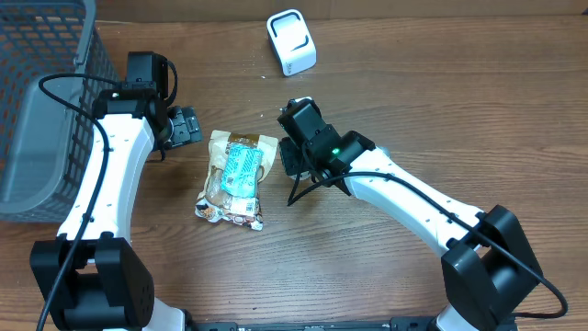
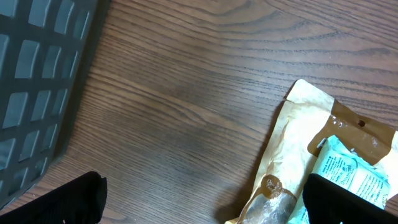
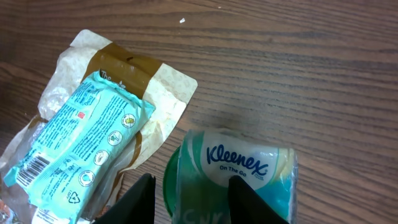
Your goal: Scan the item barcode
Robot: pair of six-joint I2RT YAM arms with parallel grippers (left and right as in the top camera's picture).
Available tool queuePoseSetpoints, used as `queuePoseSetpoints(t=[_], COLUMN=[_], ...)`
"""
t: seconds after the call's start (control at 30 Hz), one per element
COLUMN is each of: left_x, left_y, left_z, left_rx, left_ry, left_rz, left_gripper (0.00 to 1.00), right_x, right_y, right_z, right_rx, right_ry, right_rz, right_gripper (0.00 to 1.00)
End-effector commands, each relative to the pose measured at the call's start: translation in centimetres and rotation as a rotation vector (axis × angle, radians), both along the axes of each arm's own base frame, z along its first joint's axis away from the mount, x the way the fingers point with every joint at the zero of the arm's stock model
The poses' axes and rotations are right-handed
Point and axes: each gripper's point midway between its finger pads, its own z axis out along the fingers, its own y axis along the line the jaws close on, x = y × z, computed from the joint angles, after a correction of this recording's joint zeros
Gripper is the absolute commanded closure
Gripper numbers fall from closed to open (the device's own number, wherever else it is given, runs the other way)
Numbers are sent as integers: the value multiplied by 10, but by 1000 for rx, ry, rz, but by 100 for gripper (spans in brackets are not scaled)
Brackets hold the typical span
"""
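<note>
While the left hand (image 1: 184,126) gapes wide above the wooden table (image 3: 323,62), the right hand (image 3: 194,202) hovers part open over a green-and-white Kleenex tissue pack (image 3: 236,163).

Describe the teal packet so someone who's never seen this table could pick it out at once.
Start at the grey basket on the table's left and move right to the tan snack bag lying mid-table. The teal packet lies on that bag; unlike the green Kleenex pack beside it, it shows a barcode at one end.
</note>
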Motion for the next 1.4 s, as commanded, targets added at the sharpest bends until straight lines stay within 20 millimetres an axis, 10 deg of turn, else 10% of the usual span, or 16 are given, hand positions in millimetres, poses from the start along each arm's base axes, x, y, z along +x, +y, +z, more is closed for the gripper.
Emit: queuePoseSetpoints(t=[0.0, 0.2, 1.37], left_x=[4, 4, 4], left_y=[0, 0, 0], left_z=[6, 6, 6], left_rx=[8, 8, 8], left_ry=[-17, -17, -17], left_rz=[-18, -18, -18], left_gripper=[1, 0, 1], right_x=[6, 10, -9], right_y=[11, 7, -4], right_z=[15, 33, 0], right_rx=[-8, -39, -262], right_ry=[-44, -49, -70], right_rz=[61, 42, 31], right_gripper=[64, 60, 57])
